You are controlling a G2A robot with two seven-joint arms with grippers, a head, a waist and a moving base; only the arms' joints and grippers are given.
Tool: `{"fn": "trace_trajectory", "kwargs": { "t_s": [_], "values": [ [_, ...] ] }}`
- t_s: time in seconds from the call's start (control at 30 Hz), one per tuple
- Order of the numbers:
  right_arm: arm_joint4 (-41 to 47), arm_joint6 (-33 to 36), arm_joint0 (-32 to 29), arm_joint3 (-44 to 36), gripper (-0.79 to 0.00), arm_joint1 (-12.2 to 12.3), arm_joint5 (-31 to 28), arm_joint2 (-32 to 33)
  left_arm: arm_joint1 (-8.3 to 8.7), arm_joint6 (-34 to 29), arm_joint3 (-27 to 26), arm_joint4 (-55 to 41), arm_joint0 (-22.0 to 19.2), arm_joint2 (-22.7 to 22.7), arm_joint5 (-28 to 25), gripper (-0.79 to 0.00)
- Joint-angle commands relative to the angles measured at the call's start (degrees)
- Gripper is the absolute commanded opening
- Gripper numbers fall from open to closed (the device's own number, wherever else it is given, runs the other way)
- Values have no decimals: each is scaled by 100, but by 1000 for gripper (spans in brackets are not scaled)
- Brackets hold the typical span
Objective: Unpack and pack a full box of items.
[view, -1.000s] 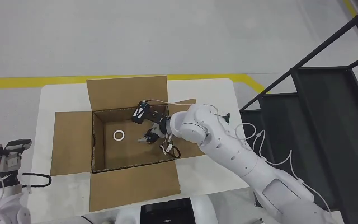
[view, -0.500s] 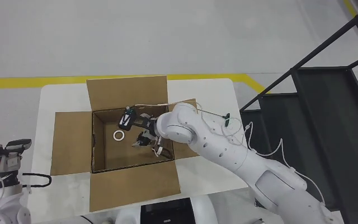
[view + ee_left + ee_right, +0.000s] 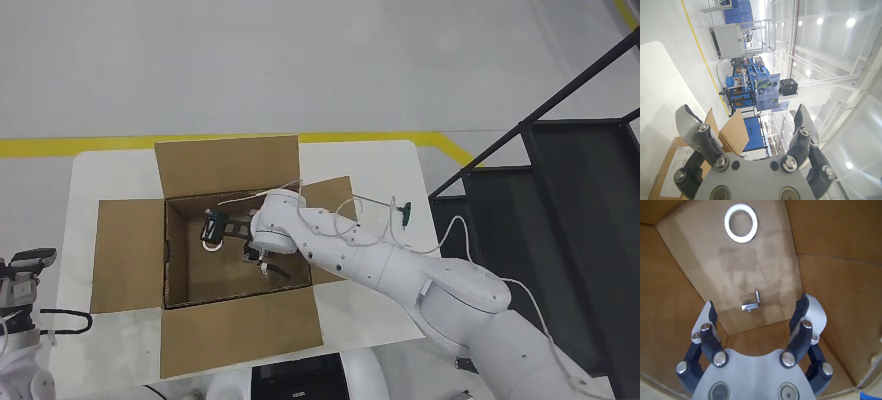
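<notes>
An open cardboard box [image 3: 230, 165] stands on the white table [image 3: 380, 170], all flaps folded out. My right arm [image 3: 310, 235] reaches down into it. The right gripper [image 3: 757, 309] hangs open and empty above the box floor. A small metal L-bracket [image 3: 752, 303] lies on the floor between and below its fingers. A white ring [image 3: 741, 225] lies flat farther along the floor, near a box wall. My left gripper [image 3: 743, 115] is open and empty beside the box's outer corner [image 3: 728, 132], pointing out into the room; its arm [image 3: 25, 275] sits off the table's left edge.
Box walls [image 3: 838, 285] close in around the right gripper on all sides. A small dark green object [image 3: 404, 211] lies on the table to the right of the box. A black metal stair [image 3: 580, 190] stands beside the table's right side.
The right arm has swung leftward inside the box, carrying its wrist toward the side where the ring lies. The left arm has stayed where it was.
</notes>
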Motion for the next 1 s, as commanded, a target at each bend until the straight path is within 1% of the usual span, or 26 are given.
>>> {"fn": "trace_trajectory", "kwargs": {
  "t_s": [0.0,0.13,0.23,0.27,0.33,0.47,0.5,0.57,0.6,0.63,0.67,0.7,0.83,0.97],
  "values": [
    [42,-71,29,279,-194,-118,-53,-55,0,0,0,0,0,0,0,0],
    [79,-123,83,798,-252,-308,-138,-117,0,0,0,0,0,0,0,0],
    [107,-196,103,1114,-326,-436,-206,-145,0,0,0,0,0,0,0,0],
    [110,-192,108,1221,-326,-476,-231,-159,0,0,0,0,0,0,0,0],
    [142,-230,122,1387,-296,-555,-289,-166,0,0,0,0,0,0,0,0],
    [174,-291,149,1681,-314,-689,-397,-169,0,0,0,0,0,0,0,0],
    [176,-303,159,1744,-400,-717,-422,-167,0,0,0,0,0,0,0,0],
    [184,-323,175,1859,-465,-770,-458,-157,0,0,0,0,0,0,0,0],
    [191,-333,183,1920,-520,-793,-485,-150,0,0,0,0,0,0,0,0],
    [187,-319,196,1985,-603,-816,-503,-147,0,0,0,0,0,0,0,0],
    [191,-324,205,2033,-730,-839,-519,-140,0,0,0,0,0,0,0,0],
    [203,-342,212,2079,-785,-860,-536,-127,0,0,0,0,0,0,0,0],
    [253,-451,259,2191,-785,-922,-617,-52,0,0,0,0,0,0,0,0],
    [258,-543,312,2210,-785,-918,-622,65,0,0,0,0,0,0,0,0]
  ]
}}
